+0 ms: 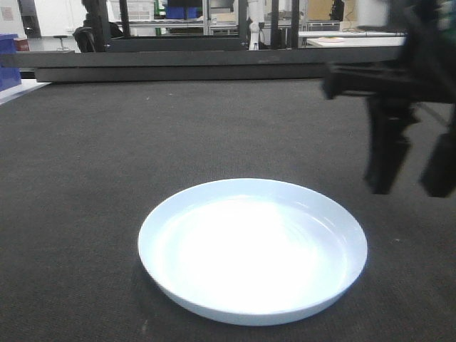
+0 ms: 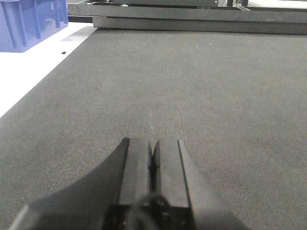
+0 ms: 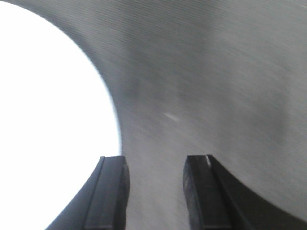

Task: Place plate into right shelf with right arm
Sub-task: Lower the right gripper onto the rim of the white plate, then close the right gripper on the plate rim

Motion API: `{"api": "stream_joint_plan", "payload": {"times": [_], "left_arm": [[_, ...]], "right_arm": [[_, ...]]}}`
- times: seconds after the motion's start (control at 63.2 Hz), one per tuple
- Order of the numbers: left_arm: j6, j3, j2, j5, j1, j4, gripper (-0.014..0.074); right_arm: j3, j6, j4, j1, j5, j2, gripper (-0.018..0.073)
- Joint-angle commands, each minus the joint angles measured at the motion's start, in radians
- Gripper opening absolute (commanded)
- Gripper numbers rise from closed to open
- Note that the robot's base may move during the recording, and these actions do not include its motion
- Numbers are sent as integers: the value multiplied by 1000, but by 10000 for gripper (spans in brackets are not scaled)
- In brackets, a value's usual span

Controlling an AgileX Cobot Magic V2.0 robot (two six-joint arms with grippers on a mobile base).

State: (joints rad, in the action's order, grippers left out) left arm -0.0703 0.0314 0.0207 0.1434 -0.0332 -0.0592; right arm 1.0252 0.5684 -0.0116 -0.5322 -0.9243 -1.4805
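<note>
The plate [image 1: 253,249], round, glossy and pale blue-white, lies flat on the dark mat near the front. My right gripper [image 1: 412,187] hangs open in the air to the plate's right, its two black fingers pointing down, nothing between them. In the right wrist view the plate [image 3: 48,110] shows as a bright white disc at the left, with the left finger [image 3: 112,191] over its rim and the right gripper [image 3: 156,165] mostly above bare mat. My left gripper [image 2: 154,146] is shut and empty, low over the mat. The right shelf is out of view.
A dark mat [image 1: 107,157] covers the table. A low black rail [image 1: 178,68] runs along its far edge. A blue bin [image 2: 29,21] stands on a white surface at the far left. Lab benches and frames stand in the background.
</note>
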Motion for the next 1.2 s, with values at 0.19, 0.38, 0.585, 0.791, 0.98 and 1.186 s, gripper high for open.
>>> {"api": "stream_joint_plan", "payload": {"times": [0.19,0.38,0.585,0.791,0.98,1.186], "left_arm": [[-3,8,2,-84,-6,-4,-47],[-3,8,2,-84,-6,-4,-47],[-3,8,2,-84,-6,-4,-47],[-3,8,2,-84,-6,-4,-47],[-3,8,2,-84,-6,-4,-47],[-3,8,2,-84,-6,-4,-47]], "right_arm": [[110,3,12,-24,17,-124,390],[110,0,12,-30,18,-160,390],[109,0,12,-54,26,-188,390],[109,0,6,-54,26,-190,277],[110,0,6,-52,15,-182,57],[110,-19,-2,-9,18,-75,54]]}}
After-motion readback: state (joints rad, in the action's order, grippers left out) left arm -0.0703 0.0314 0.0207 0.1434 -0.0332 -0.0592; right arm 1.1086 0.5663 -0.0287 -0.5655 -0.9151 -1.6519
